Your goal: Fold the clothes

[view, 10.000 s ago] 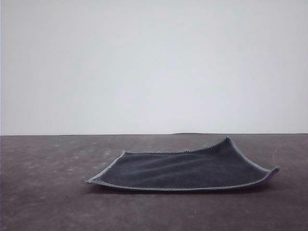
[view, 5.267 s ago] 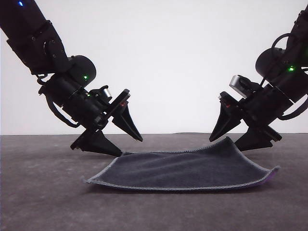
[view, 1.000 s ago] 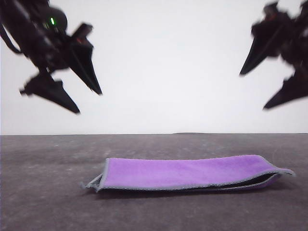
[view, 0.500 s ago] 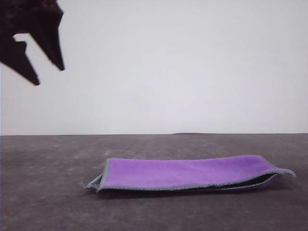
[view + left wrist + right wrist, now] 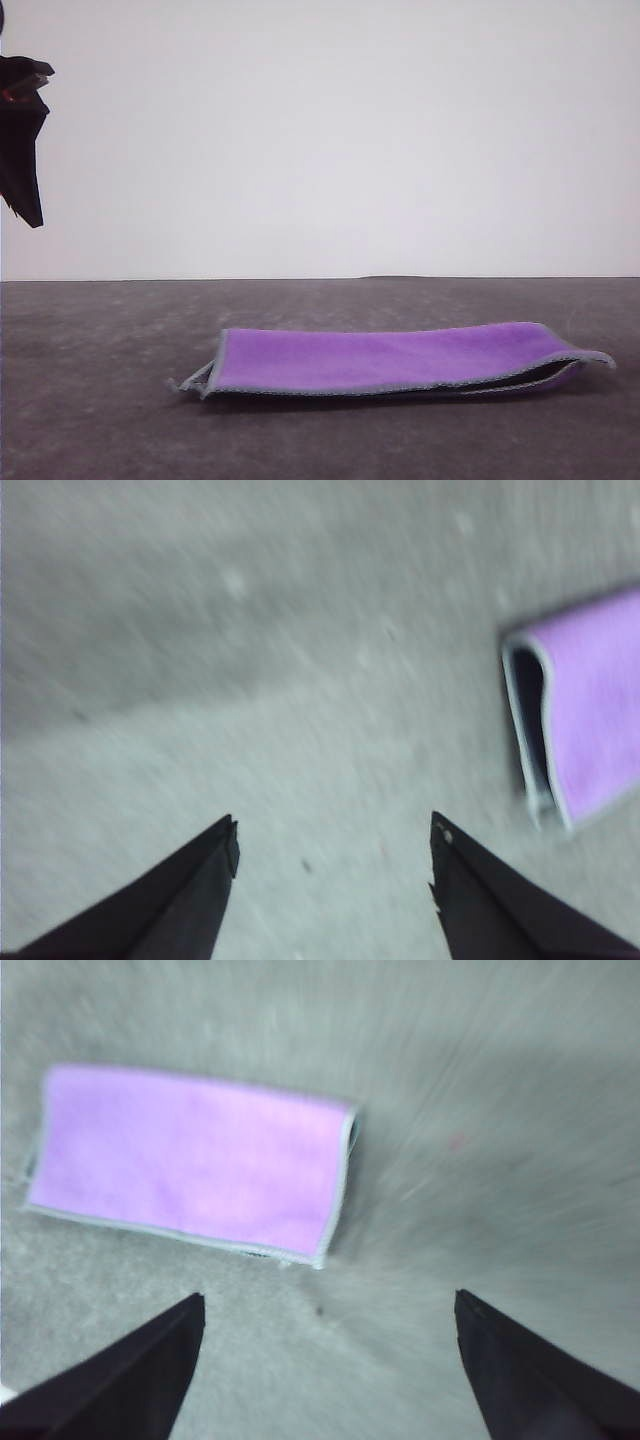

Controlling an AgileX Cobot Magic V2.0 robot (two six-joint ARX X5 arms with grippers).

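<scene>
Cloth (image 5: 385,360) lies flat on the dark grey table (image 5: 100,400), a little right of centre in the front view, folded once into a long narrow strip with the purple face up. Light grey edging runs along the near long side and the left short end; at the right end the two layers gape slightly and the dark inner face shows in the gap. Left gripper (image 5: 333,845) — fingers spread wide, nothing between them — hangs over bare table, well apart from the cloth, whose open end (image 5: 575,720) sits off to one side of it. In the front view a dark part of the left arm (image 5: 20,140) sits high at the left edge. Right gripper (image 5: 328,1320) — also spread wide and empty — is above the table with the purple strip (image 5: 190,1160) beyond its fingertips, not touching. Both wrist views are motion-blurred.
</scene>
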